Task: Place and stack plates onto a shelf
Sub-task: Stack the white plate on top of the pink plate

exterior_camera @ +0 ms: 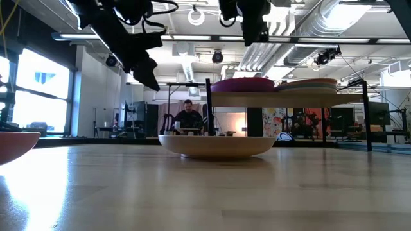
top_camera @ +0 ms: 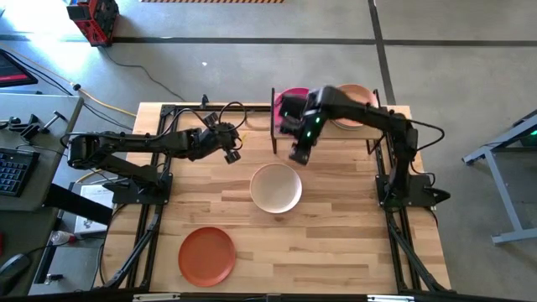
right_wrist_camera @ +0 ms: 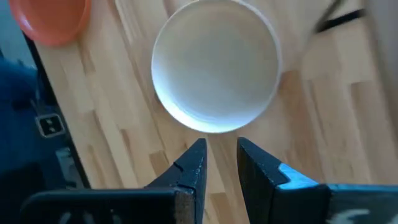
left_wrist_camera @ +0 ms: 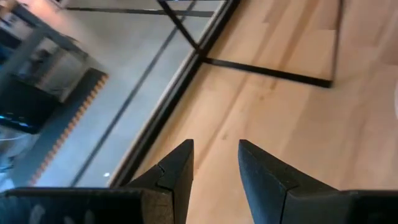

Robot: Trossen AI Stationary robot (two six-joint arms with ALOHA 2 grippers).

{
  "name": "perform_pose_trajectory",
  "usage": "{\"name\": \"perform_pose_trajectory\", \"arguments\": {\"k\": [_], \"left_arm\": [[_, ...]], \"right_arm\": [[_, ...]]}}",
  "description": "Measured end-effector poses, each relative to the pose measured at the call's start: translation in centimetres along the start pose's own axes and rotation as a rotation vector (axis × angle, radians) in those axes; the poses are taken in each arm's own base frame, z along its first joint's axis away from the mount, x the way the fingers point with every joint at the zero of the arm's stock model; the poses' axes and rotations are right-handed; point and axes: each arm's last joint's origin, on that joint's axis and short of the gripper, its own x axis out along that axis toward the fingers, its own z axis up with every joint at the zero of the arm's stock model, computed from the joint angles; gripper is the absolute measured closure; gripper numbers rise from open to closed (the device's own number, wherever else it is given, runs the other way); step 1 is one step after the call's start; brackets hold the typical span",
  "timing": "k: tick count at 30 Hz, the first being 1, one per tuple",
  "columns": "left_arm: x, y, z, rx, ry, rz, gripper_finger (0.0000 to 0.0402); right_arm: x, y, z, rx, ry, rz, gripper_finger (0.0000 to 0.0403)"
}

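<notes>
A: Where are your plates right now?

B: Seen from above, a cream bowl (top_camera: 276,187) sits at the middle of the table (top_camera: 336,235). An orange-red plate (top_camera: 206,255) lies toward seven o'clock from it, well apart. The shelf (top_camera: 361,130) stands at the far edge, toward one o'clock. A magenta plate (top_camera: 288,96) rests on its left part, and a peach plate (top_camera: 357,94) tops a stack on its right.

A: And your right gripper?

B: Your right gripper (top_camera: 299,153) hangs above the table just in front of the shelf, toward one o'clock of the cream bowl. Its fingers (right_wrist_camera: 189,168) stand a narrow gap apart with nothing between them.

A: The left one?

B: Your left gripper (top_camera: 232,153) hovers over bare wood toward ten o'clock from the cream bowl. Its fingers (left_wrist_camera: 177,171) are parted and empty.

A: Anything beyond the table?

B: A person (exterior_camera: 189,119) sits in the room behind.
</notes>
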Motion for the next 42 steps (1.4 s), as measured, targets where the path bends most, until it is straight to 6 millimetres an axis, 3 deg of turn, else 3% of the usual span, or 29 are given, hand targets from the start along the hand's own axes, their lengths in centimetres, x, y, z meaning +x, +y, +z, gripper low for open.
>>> {"name": "perform_pose_trajectory", "arguments": {"k": [7,16,32,42], "left_arm": [[0.0,-0.4,-0.5,-0.093,0.045,-0.125,0.0284],[-0.1,-0.9,-0.7,-0.316,0.094,-0.268,0.0284],[-0.3,-1.3,-0.7,-0.654,0.183,-0.412,0.0284],[-0.3,-1.3,-0.7,-0.680,0.188,-0.410,0.0284]], "right_arm": [[3.7,3.7,-0.7,-0.124,0.046,-0.031,0.0336],[7.0,6.7,-2.0,-0.272,0.099,-0.015,0.0336],[14.2,9.5,-5.0,-0.533,0.121,-0.080,0.0336],[17.7,9.4,-6.7,-0.610,0.110,-0.185,0.0309]]}}
